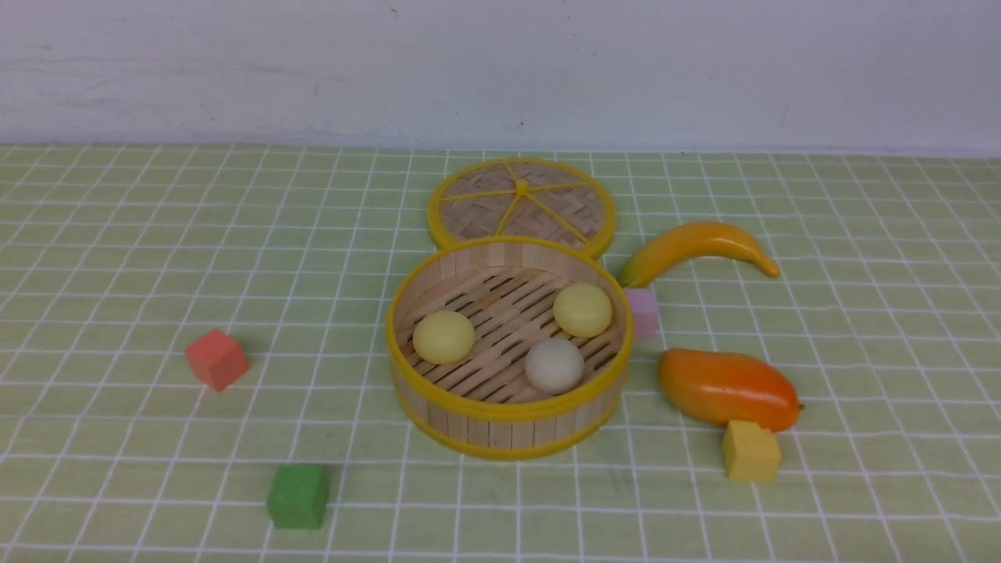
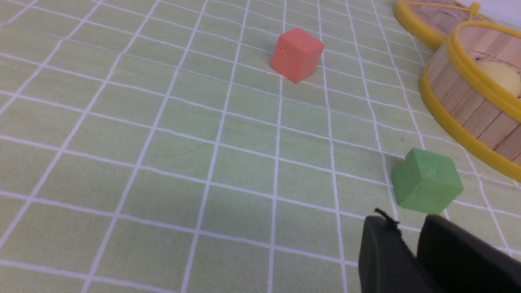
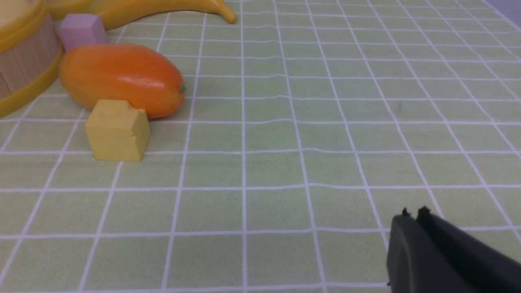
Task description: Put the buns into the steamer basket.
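- Three buns: two yellow (image 1: 443,338) (image 1: 583,310), one off-white (image 1: 554,366). All three sit inside the basket, on its slatted floor; the off-white one is near the yellow one on the right side, and the other yellow one is on the left side.
- One basket (image 1: 512,431), upright on the table (image 1: 156,438).
- One lid (image 1: 469,215), lying flat behind the basket, its near edge hidden by the basket.
- Four cubes: red (image 1: 217,360), green (image 1: 298,496), yellow (image 1: 751,451) and pink (image 1: 643,313). The basket covers part of the pink one.
- One banana (image 1: 708,238) and one mango (image 1: 727,385), both to the right of the basket. The yellow cube hides a bit of the mango.
- Two grippers, both out of the front view and only partly in their wrist views. The left gripper (image 2: 407,221) has its tips spread a little, with nothing between them; the right gripper (image 3: 414,214) has its tips pressed together, pinching nothing.
- The basket is cut off in both wrist views. The left one shows a single bun, partly hidden by the rim.
- The banana is cut off in the right wrist view.
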